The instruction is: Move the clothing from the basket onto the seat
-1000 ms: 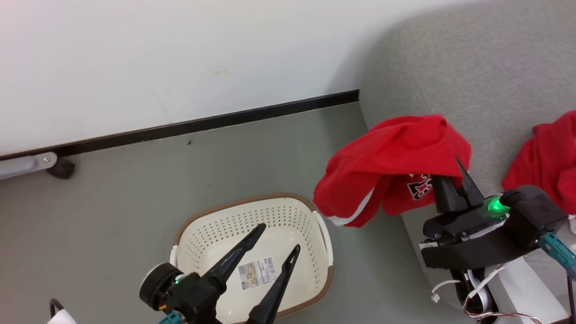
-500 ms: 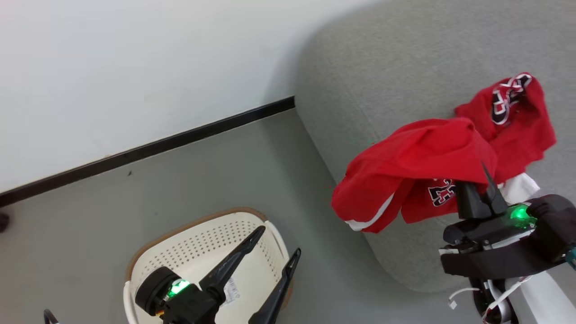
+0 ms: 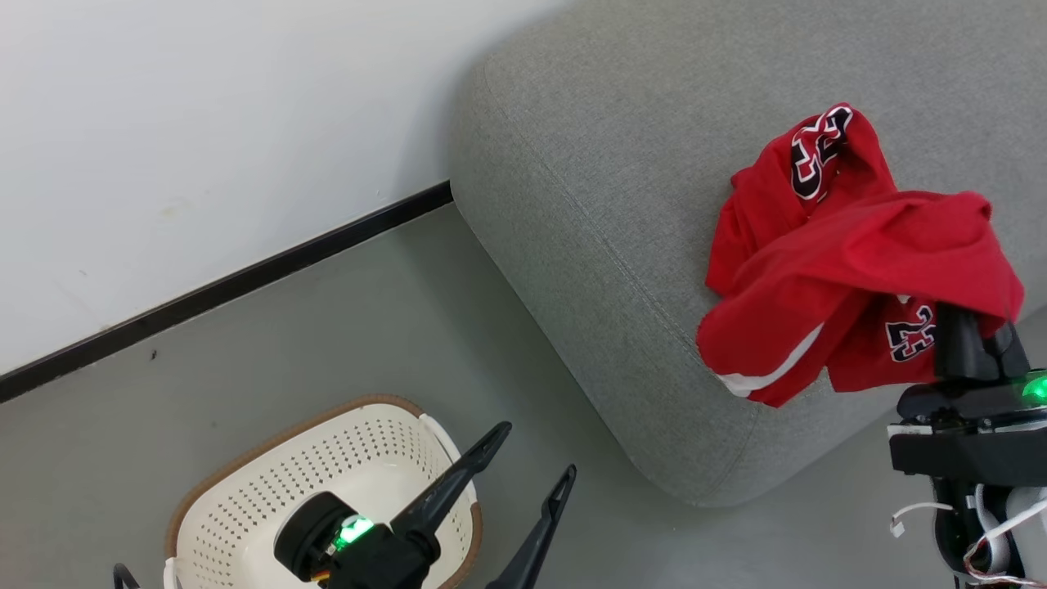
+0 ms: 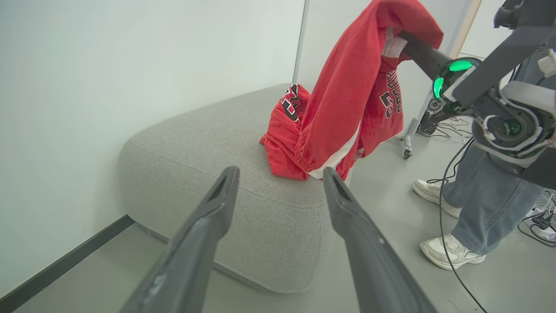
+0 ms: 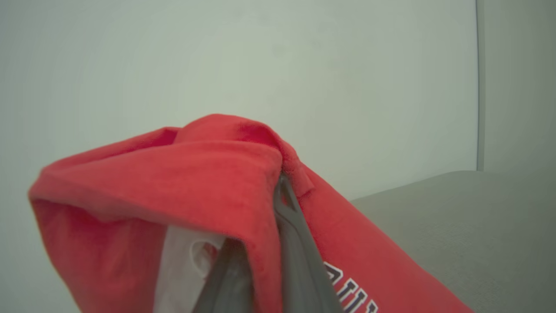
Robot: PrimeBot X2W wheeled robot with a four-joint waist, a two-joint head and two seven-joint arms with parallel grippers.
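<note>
A red garment [image 3: 859, 270] with white stripe trim and numerals hangs over the front part of the grey seat [image 3: 622, 164]. My right gripper [image 3: 977, 348] is shut on it, fingertips buried in the cloth. A second red garment [image 3: 806, 176] lies crumpled on the seat just behind it. The cream basket [image 3: 270, 491] stands on the floor at lower left, and my left gripper [image 3: 536, 448] hovers open beside its right rim. In the left wrist view the open left gripper [image 4: 280, 174] faces the seat [image 4: 208, 152] and the hanging garment [image 4: 347, 95]. The right wrist view shows red fabric [image 5: 173, 174] draped over my pinched fingers [image 5: 291, 248].
A white wall [image 3: 204, 123] with a black skirting strip [image 3: 229, 286] runs behind the basket and seat. In the left wrist view a person's legs [image 4: 486, 200] in jeans and white shoes stand on the grey floor beyond the seat, with cables [image 4: 451, 174] lying nearby.
The head camera has swung right, so the basket slid toward the lower left. My right gripper has carried the red garment from beside the seat's edge to over the seat, next to the other garment.
</note>
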